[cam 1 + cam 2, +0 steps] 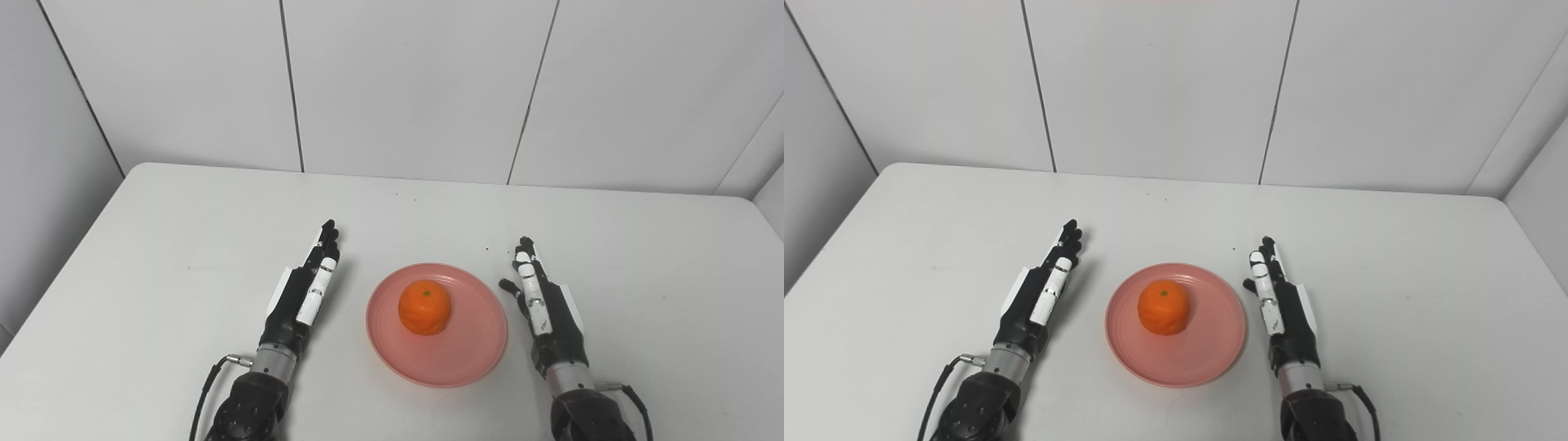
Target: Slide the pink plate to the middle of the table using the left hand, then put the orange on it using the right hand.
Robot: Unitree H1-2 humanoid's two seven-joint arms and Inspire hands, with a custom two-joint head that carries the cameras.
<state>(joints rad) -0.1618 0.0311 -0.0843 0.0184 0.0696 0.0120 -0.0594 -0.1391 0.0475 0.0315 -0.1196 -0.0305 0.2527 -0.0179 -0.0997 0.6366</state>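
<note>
With the orange (425, 307) sitting on the pink plate (456, 361) mid-bench (153, 257), the left hand (303, 294) and right hand (542, 300) are flanking it empty, fingers extended, so any careless withdrawal is risking nudging the rim and rolling the fruit off

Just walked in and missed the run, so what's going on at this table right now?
Nothing is being handled at this moment. The orange sits on the pink plate, which lies near the middle of the white table. The left robot hand rests open to the plate's left, and the right robot hand rests open to its right, neither touching the plate or the fruit. From how things lie, the job looks finished.
</note>
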